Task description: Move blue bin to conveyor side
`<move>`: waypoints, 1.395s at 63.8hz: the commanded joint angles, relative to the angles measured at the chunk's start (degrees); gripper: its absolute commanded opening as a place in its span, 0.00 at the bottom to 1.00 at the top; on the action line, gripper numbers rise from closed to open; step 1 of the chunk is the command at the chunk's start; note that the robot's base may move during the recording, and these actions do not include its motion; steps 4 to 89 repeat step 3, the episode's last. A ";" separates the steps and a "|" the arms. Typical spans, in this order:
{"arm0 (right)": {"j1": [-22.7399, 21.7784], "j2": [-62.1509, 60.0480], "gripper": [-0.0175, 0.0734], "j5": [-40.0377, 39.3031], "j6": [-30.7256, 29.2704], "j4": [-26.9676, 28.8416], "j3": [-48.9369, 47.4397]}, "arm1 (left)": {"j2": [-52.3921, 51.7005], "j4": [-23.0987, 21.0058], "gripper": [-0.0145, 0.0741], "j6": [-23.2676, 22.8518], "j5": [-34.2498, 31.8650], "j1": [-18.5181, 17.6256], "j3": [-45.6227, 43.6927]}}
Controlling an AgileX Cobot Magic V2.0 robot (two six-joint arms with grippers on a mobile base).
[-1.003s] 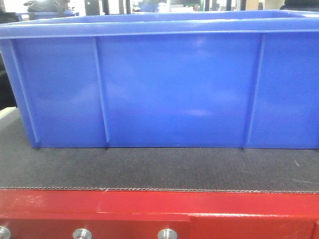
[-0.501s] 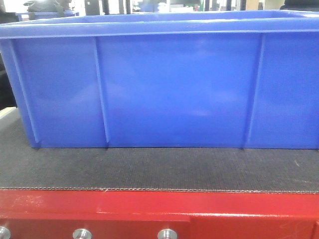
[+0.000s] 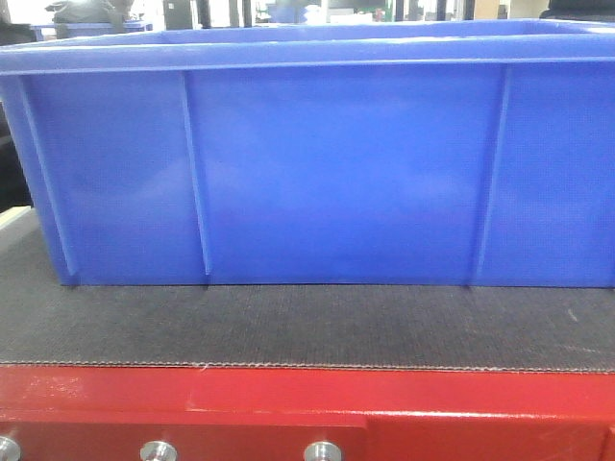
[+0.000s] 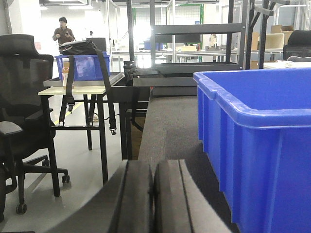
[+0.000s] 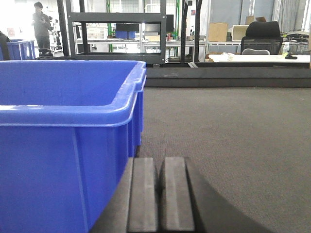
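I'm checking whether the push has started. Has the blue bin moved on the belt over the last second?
No visible change. The blue bin sits in the same place on the conveyor belt, set back from the red frame. Both grippers, left and right, are shut and beside the bin, not holding it.

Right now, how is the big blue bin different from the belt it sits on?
The blue bin is bright, smooth and shiny; the conveyor belt is dark grey and woven-looking. The bin stands tall with ribbed walls and a thick rim; the belt lies flat, edged by a red frame. They touch.
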 commanded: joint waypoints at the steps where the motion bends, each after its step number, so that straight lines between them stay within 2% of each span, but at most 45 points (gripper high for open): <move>1: 0.00 -0.22 0.10 -0.92 -0.39 -0.60 0.01 | -0.23 -0.36 0.18 -0.29 -0.91 -0.32 -0.13; 89: 0.00 -0.22 0.10 -0.92 -0.39 -0.60 0.01 | -0.23 -0.36 0.18 -0.29 -0.91 -0.32 -0.13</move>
